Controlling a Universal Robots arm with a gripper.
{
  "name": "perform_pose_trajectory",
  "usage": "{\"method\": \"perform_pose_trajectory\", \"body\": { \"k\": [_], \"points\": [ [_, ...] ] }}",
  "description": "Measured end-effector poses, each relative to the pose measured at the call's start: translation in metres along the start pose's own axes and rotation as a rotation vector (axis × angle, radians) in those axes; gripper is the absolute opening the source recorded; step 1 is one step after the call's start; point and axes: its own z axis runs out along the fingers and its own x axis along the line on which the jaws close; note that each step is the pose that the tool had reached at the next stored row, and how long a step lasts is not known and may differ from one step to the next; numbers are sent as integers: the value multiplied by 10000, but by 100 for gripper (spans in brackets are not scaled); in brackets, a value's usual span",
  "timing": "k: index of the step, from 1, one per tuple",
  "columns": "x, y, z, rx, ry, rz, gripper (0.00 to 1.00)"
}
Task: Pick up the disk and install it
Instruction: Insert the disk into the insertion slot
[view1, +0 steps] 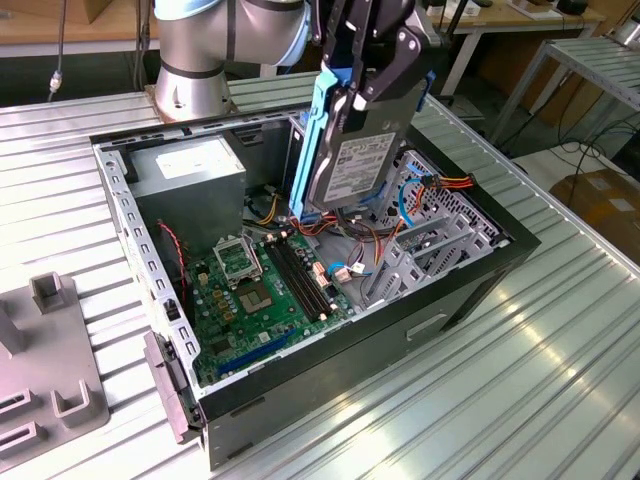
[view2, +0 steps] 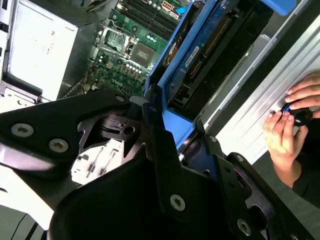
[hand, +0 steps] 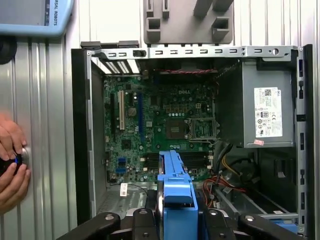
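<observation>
The disk (view1: 352, 165), a grey-metal drive in a bright blue carrier frame, hangs almost on edge above the open computer case (view1: 470, 290), over its middle. My gripper (view1: 375, 80) is shut on the disk's upper end, with black fingers on both faces. In the second wrist view the disk's (view2: 210, 45) circuit-board side and blue rail run away from the gripper (view2: 180, 137). The first wrist view looks down the blue carrier (hand: 175, 192) between the fingers (hand: 142, 222), with the motherboard (hand: 160, 120) below it.
Inside the case sit a grey power supply (view1: 190, 170), a green motherboard (view1: 260, 290), loose coloured cables (view1: 445, 185) and a grey drive cage (view1: 425, 255). A grey fixture (view1: 50, 350) lies at the exterior view's left. A person's hands (view2: 285, 125) rest on the table beside the case.
</observation>
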Motion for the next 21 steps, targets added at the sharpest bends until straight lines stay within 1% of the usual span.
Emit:
{"method": "perform_pose_trajectory", "body": {
  "k": [1,2,3,4,5,7,8,9,10,12,19,21],
  "points": [
    [43,-7,3,0,2,1,37],
    [68,-23,8,0,4,1,37],
    [76,-68,16,1,4,1,37],
    [78,-139,22,0,9,0,37],
    [78,-183,26,0,8,0,37],
    [78,-250,31,0,13,0,37],
    [80,-266,31,3,20,-1,37],
    [84,-275,32,35,35,0,37],
    [86,-278,36,94,44,-1,37],
    [91,-280,44,157,40,3,37],
    [154,-298,73,159,45,83,37],
    [188,-311,82,160,73,103,37]
  ]
}}
